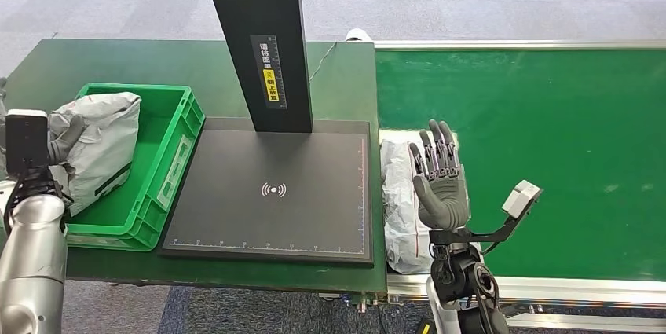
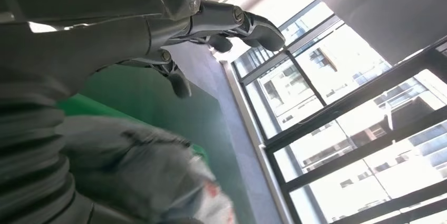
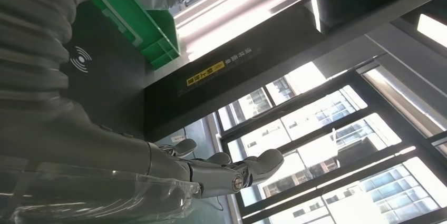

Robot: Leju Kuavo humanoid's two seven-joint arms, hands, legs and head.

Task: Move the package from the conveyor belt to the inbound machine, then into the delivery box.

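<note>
Right hand (image 1: pixel 441 182), fingers spread and empty, beside a clear-wrapped package (image 1: pixel 400 204) on the conveyor belt (image 1: pixel 542 153). Left hand (image 1: pixel 67 139) releases a grey package (image 1: pixel 98 145) in the green delivery box (image 1: pixel 161 165).

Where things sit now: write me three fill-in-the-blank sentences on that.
1. The grey package lies in the ____ crate.
2. The right hand is raised, fingers apart, holding ____.
3. The black scanner plate sits between the crate and the ____.
Missing words: green; nothing; conveyor belt.
</note>
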